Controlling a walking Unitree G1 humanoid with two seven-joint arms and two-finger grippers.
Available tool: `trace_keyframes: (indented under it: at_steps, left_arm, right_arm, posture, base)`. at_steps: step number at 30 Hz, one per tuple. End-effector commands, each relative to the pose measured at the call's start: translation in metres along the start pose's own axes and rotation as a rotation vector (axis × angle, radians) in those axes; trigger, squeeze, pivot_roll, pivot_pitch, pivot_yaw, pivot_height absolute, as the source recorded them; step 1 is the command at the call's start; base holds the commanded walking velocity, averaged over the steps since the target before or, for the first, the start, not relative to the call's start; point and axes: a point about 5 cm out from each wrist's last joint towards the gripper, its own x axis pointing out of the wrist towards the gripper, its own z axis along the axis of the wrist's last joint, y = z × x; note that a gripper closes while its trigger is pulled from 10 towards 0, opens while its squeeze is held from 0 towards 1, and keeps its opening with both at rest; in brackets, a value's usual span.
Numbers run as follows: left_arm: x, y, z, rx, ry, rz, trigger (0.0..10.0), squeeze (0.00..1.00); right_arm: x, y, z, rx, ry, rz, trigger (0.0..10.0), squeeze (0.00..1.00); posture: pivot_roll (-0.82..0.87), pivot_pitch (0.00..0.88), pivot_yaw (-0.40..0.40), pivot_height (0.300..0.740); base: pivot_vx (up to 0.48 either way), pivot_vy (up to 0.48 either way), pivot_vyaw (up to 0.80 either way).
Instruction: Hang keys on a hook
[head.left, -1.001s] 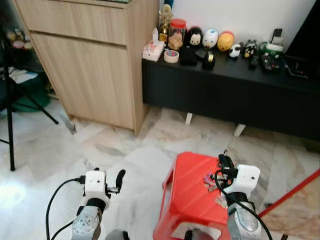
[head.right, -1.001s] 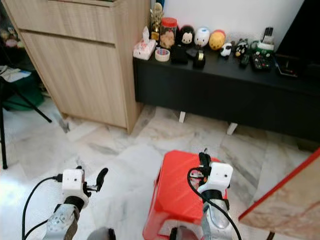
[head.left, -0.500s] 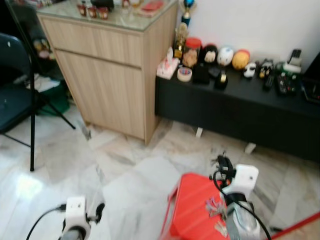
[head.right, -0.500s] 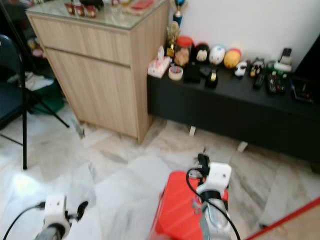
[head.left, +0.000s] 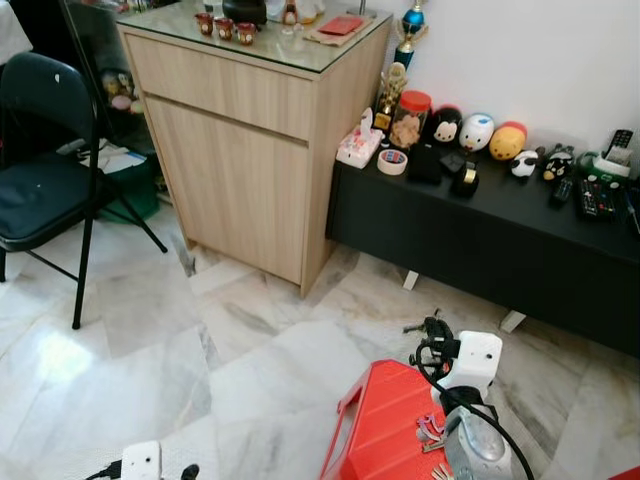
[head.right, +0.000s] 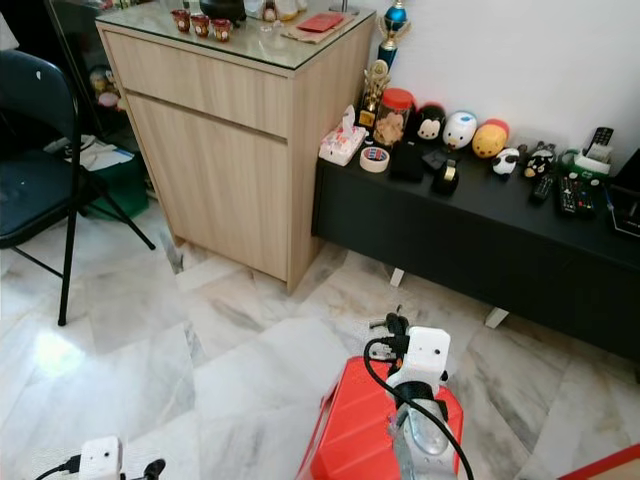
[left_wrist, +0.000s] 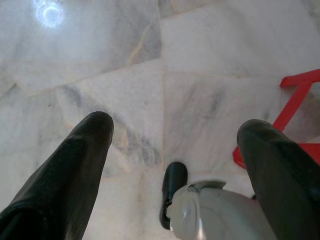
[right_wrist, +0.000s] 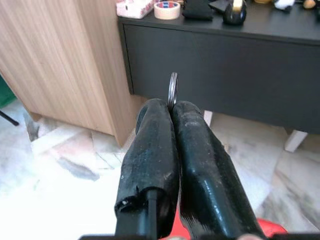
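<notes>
My right hand (right_wrist: 172, 125) has its two black fingers (right_wrist: 150, 150) pressed tight together, pinching a metal key ring (right_wrist: 172, 90) that stands up edge-on from between the fingertips. In the head views this hand (head.left: 432, 330) is raised above the far edge of a red plastic stool (head.left: 385, 425), and a bunch of keys (head.left: 430, 428) lies on the stool's top just beside my forearm; I cannot tell whether those keys are joined to the ring I hold.

My left hand (left_wrist: 170, 145) hangs low with its fingers spread wide apart and nothing between them, over the marble floor (left_wrist: 190, 65), near the red stool's leg (left_wrist: 295, 100).

Beyond the stool stands a low black counter (head.left: 500, 215) against the white wall, carrying a tissue box (head.left: 358, 148), a roll of tape (head.left: 392, 161), a red-lidded jar (head.left: 411, 117), round toy figures (head.left: 477, 132) and remote controls (head.left: 588, 196). To its left, touching its end, is a light wooden cabinet (head.left: 245, 150) with small red cups (head.left: 225, 27) on its glass top. Further left is a dark folding chair (head.left: 45, 180).
</notes>
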Motion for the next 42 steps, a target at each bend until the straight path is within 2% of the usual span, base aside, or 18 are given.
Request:
trace_keyframes:
  at_steps: [1,5,7,10,12,13,14,16,20,21,23,25,26,32,37,42]
  left_arm:
    - [-0.001,-0.004,-0.005,-0.005,0.022,-0.008,10.0,0.00]
    - [0.000,-0.005,-0.004,-0.005,0.022,-0.012,10.0,0.00]
    - [0.001,-0.005,-0.002,-0.006,0.021,-0.013,10.0,0.00]
    - [0.001,-0.006,-0.002,-0.006,0.020,-0.014,10.0,0.00]
    - [0.001,-0.008,-0.002,-0.006,0.020,-0.017,10.0,0.00]
    - [0.002,-0.009,-0.001,-0.007,0.020,-0.019,10.0,0.00]
    - [0.002,-0.009,-0.001,-0.007,0.020,-0.019,10.0,0.00]
    - [0.001,-0.010,-0.003,-0.007,0.024,-0.022,10.0,0.00]
    - [0.000,-0.010,-0.007,-0.007,0.037,-0.020,10.0,0.00]
    - [0.000,-0.010,-0.007,-0.007,0.037,-0.020,10.0,0.00]
    - [-0.001,-0.010,-0.008,-0.005,0.044,-0.025,10.0,0.00]
    - [-0.001,-0.010,-0.009,-0.003,0.046,-0.027,10.0,0.00]
    - [-0.001,-0.010,-0.009,-0.006,0.047,-0.026,10.0,0.00]
    - [-0.001,-0.011,-0.009,0.000,0.050,-0.035,10.0,0.00]
    - [-0.001,-0.012,-0.011,0.004,0.057,-0.036,10.0,0.00]
    - [-0.001,-0.013,-0.011,0.002,0.060,-0.034,10.0,0.00]
  right_arm:
    - [-0.001,-0.003,-0.001,-0.010,0.008,-0.013,10.0,0.00]
    - [-0.002,-0.005,-0.004,-0.033,0.023,-0.029,10.0,0.00]
    - [-0.005,-0.008,-0.022,-0.056,0.116,-0.022,10.0,0.00]
    - [-0.008,-0.011,-0.029,-0.062,0.153,-0.032,10.0,0.00]
    - [-0.015,-0.020,-0.045,-0.079,0.233,-0.068,10.0,0.00]
    - [-0.021,-0.029,-0.060,-0.099,0.322,-0.100,10.0,0.00]
    - [-0.021,-0.029,-0.060,-0.099,0.322,-0.100,10.0,0.00]
    - [-0.027,-0.034,-0.071,-0.126,0.404,-0.119,10.0,0.00]
    - [-0.042,-0.042,-0.090,-0.103,0.519,-0.164,10.0,0.00]
    - [-0.042,-0.042,-0.090,-0.103,0.519,-0.164,10.0,0.00]
    - [-0.053,-0.045,-0.102,-0.097,0.595,-0.170,10.0,0.00]
    - [-0.057,-0.046,-0.105,-0.099,0.615,-0.174,10.0,0.00]
    - [-0.068,-0.050,-0.114,-0.105,0.674,-0.193,10.0,0.00]
    - [-0.085,-0.056,-0.124,-0.090,0.727,-0.210,10.0,0.00]
    - [-0.101,-0.066,-0.131,-0.100,0.785,-0.274,10.0,0.00]
    - [-0.107,-0.068,-0.134,-0.082,0.805,-0.280,10.0,0.00]
  posture:
    - [0.07,0.000,-0.107,0.740]
    - [0.07,0.000,-0.107,0.740]
    - [0.06,0.000,-0.106,0.740]
    - [0.06,0.000,-0.105,0.740]
    - [0.07,0.001,-0.102,0.740]
    - [0.06,0.002,-0.100,0.740]
    - [0.06,0.002,-0.100,0.740]
    - [0.06,0.004,-0.096,0.740]
    - [0.06,0.005,-0.087,0.740]
    - [0.06,0.005,-0.087,0.740]
    - [0.06,0.006,-0.085,0.740]
    - [0.06,0.006,-0.085,0.740]
    - [0.06,0.005,-0.083,0.740]
    - [0.06,0.011,-0.075,0.740]
    - [0.06,0.010,-0.073,0.740]
    - [0.06,0.010,-0.075,0.740]
  base:
    - [0.000,0.000,0.00]
    - [0.000,0.000,0.00]
    - [0.000,0.000,0.00]
    - [0.000,0.000,0.00]
    - [0.000,0.000,0.00]
    - [0.000,0.000,0.00]
    - [0.000,0.000,0.00]
    - [0.000,0.000,0.00]
    - [0.000,0.000,0.00]
    - [0.000,0.000,0.00]
    - [0.000,0.000,0.00]
    - [0.000,0.000,0.00]
    - [0.000,0.000,0.00]
    - [0.000,0.000,0.00]
    - [0.000,0.000,0.00]
    - [0.000,0.000,0.00]
